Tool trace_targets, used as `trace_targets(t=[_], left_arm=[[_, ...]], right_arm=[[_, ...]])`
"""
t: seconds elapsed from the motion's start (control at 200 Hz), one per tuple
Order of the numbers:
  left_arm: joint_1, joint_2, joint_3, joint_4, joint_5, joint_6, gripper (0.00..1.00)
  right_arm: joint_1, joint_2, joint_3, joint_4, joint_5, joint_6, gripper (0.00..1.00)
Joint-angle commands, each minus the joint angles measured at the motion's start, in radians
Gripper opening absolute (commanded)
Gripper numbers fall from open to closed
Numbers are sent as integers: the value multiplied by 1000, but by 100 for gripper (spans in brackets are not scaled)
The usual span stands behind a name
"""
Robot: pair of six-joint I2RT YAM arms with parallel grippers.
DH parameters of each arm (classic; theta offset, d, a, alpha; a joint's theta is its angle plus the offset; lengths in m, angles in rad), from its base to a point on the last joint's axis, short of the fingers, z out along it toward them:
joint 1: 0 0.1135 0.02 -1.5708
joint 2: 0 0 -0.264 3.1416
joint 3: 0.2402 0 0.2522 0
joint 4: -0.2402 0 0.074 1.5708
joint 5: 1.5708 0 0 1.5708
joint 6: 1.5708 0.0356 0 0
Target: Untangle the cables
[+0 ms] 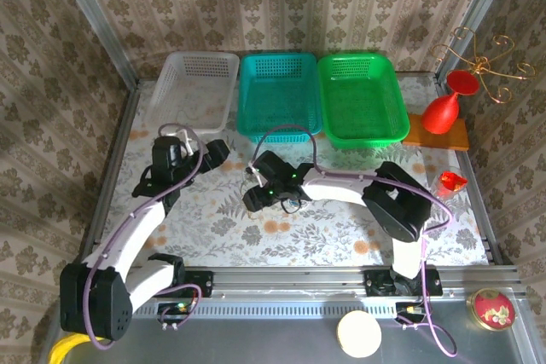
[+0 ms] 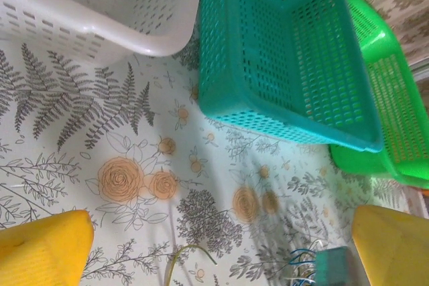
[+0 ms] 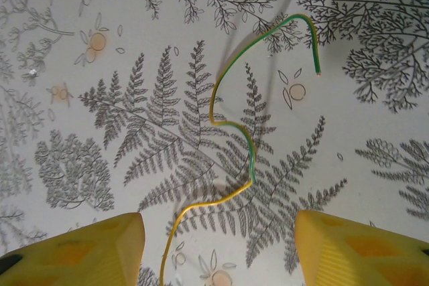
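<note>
Left hand [image 1: 213,153] is released, yellow fingers [image 2: 43,249] spread wide w/ nothing between them. It sits over the floral worktop [image 2: 127,132], near the front of the white basket [image 1: 200,83] & the teal basket [image 1: 277,91]. The green basket [image 1: 363,95] stands to the right of those, touching the teal one.

Right hand [image 1: 256,193] is also released. Its fingers [image 3: 74,249] stand apart in the right wrist view & grasp nothing. A thin yellow-green cable [image 3: 213,108] lies loose on the worktop in an S-curve. It runs from a free end at upper right down into the gap between the two fingers, nearer the left-side one & touching neither.

Left wrist view shows a short loop of the same kind of cable [image 2: 191,248] at the bottom edge. Near it is a small teal block w/ thin blue wires [image 2: 328,262]; can't tell what that block is.

Both hands are mid-worktop, close together, the left in front of the white basket & the right in front of the teal one
</note>
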Motion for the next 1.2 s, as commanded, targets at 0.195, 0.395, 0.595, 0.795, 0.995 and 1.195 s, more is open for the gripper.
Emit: trace_targets(t=[0.195,0.395,0.595,0.795,0.995,1.195], left_arm=[[7,-44,-21,-5,-16,-64,100],[12,-47,-27,1,-4,-74,100],[17,-62,-33,-6,15,-66,100],[17,-64,-40,22,68,-80,100],[-22,-40,-43,115,125,-148,100],[-170,52,-65,319,95,-269,97]], right_arm=[[0,116,114,-51,43,-68,60],[-17,139,138,-47,5,-86,23],[-59,-11,55,-26,-49,-82,0],[-120,-193,-67,44,-127,-39,0],[-161,-342,-159,133,-224,9,0],[-170,-431,-210,255,-313,71,0]])
